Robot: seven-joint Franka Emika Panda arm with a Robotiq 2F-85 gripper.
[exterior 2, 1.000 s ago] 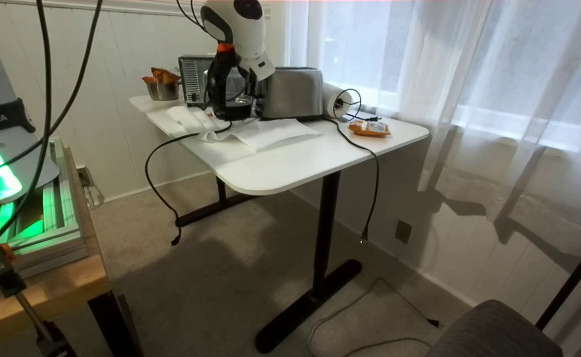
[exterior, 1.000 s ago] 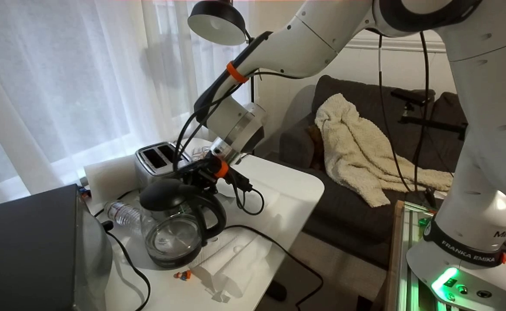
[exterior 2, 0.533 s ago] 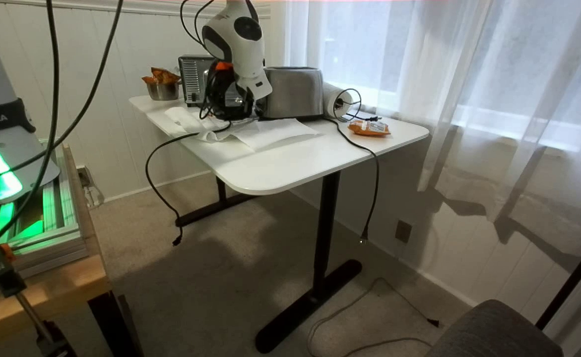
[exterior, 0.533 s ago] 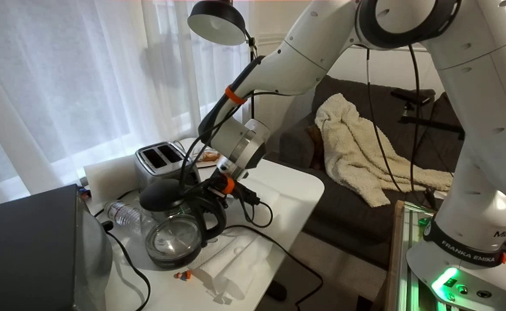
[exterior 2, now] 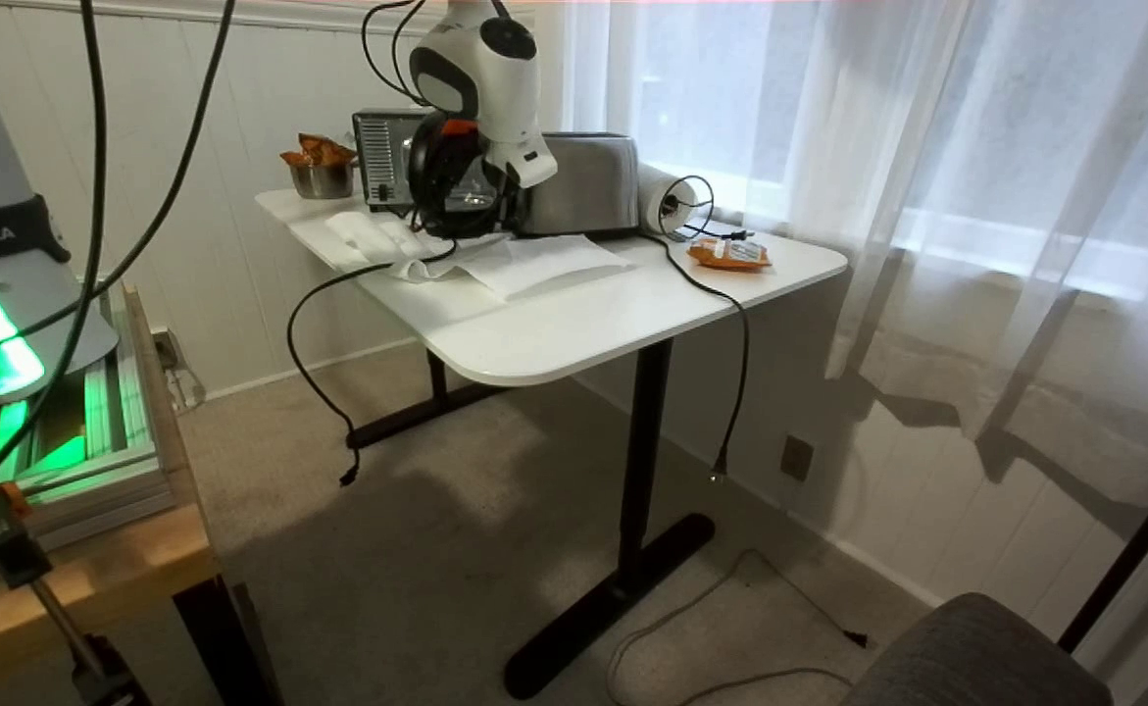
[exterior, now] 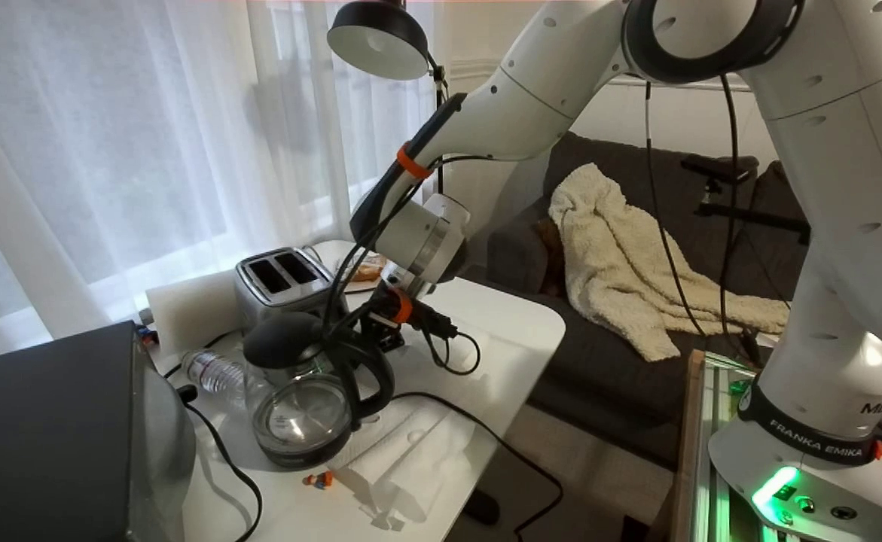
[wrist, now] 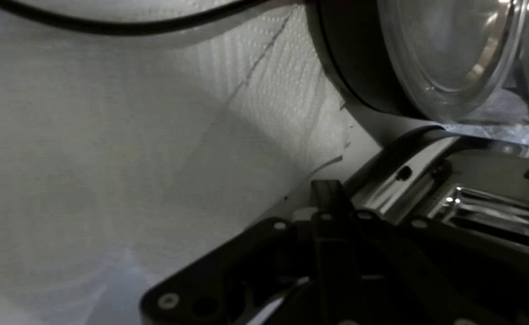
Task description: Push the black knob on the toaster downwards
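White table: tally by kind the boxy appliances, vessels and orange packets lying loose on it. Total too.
Boxy appliances: 2 (toaster, dark vented box)
Vessels: 3 (glass jug, clear bottle, metal bowl)
Loose orange packet: 1
Total: 6

Bright sheer curtains [exterior: 132, 128] hang near a dark sofa [exterior: 595, 373], pale panelled walls [exterior 2: 260, 147] and beige carpet [exterior 2: 368, 559].

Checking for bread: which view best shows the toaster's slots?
An exterior view: both slots show whole from above. In an exterior view the toaster shows its side, slots indiscernible; the wrist view crops its top, partly behind the gripper.
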